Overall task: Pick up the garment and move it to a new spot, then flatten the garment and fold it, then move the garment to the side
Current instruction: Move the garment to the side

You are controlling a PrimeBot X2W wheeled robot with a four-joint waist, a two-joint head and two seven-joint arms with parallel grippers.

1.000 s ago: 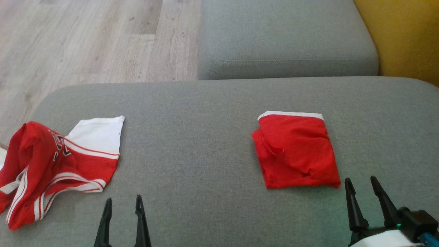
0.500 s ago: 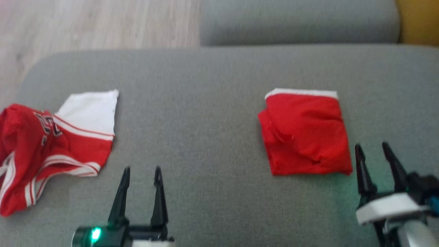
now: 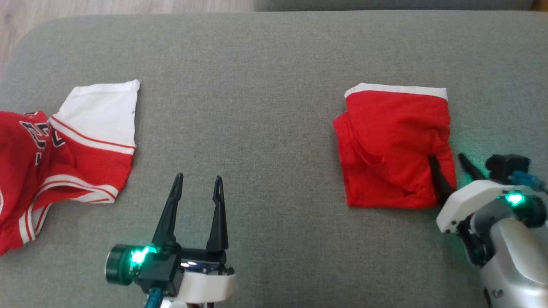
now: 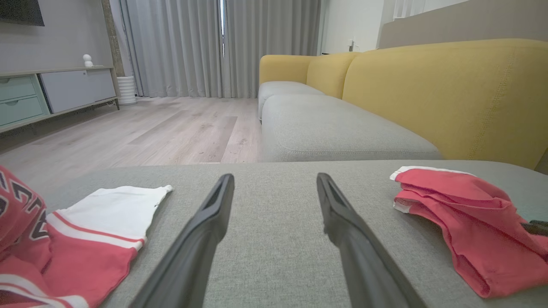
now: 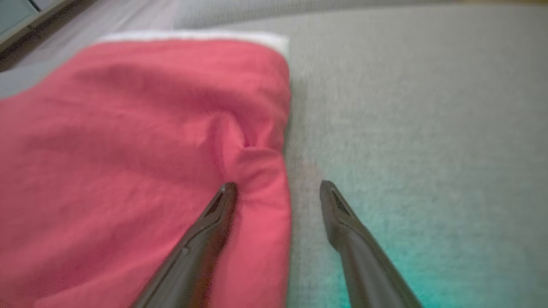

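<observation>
Head view: folded red garment (image 3: 396, 147) lies right on grey cushion (image 3: 274, 64). Right gripper (image 3: 447, 157) wide, straddling its right edge. Left gripper (image 3: 198, 184) wide over bare cushion.
Left wrist: red-white jersey (image 4: 85, 239) far left.
Right wrist: one finger over garment, the other over cushion.

Two garments on one seat cushion (image 3: 265, 85), well apart.
The folded garment (image 3: 394, 145) lies right of centre and the loose garment (image 3: 64, 158) at the left edge. The left gripper (image 3: 199, 176) stands between them, nearer the front. The right gripper (image 3: 447, 157) straddles the folded garment's right edge, one finger over cloth, the other over bare cushion.
</observation>
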